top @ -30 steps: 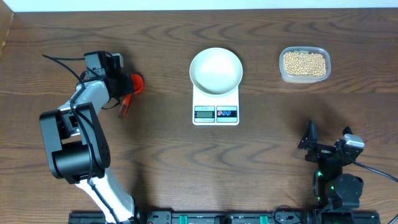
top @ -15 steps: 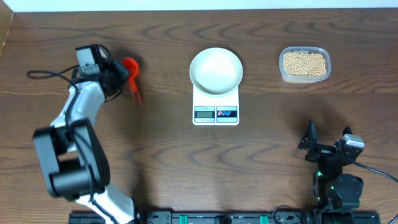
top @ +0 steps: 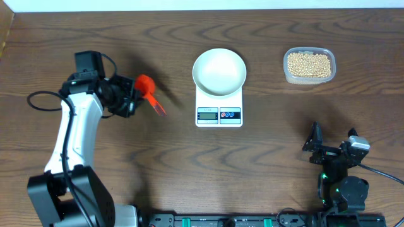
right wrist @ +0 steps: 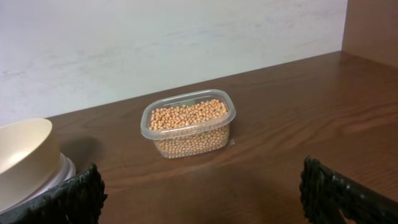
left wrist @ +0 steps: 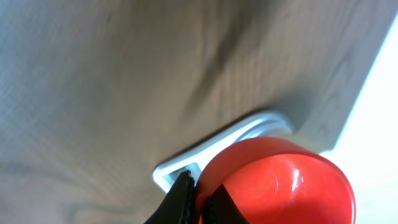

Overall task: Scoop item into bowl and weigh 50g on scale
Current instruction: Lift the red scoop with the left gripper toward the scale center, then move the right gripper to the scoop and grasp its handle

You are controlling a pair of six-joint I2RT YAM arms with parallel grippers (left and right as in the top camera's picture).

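Left gripper [top: 131,96] is clamping a red plastic scoop [top: 146,83]; right gripper [top: 331,148] is gaping empty. Scooping comes next: reaching small tan beans [top: 308,64] in the clear plastic tub [top: 286,70].

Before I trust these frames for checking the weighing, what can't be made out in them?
Overhead: the scale display is too small to read.
Left wrist: the table is blurred, the red scoop's handle hidden behind the fingers or past the bottom edge.
Right wrist: the bowl is cut off by the left edge.
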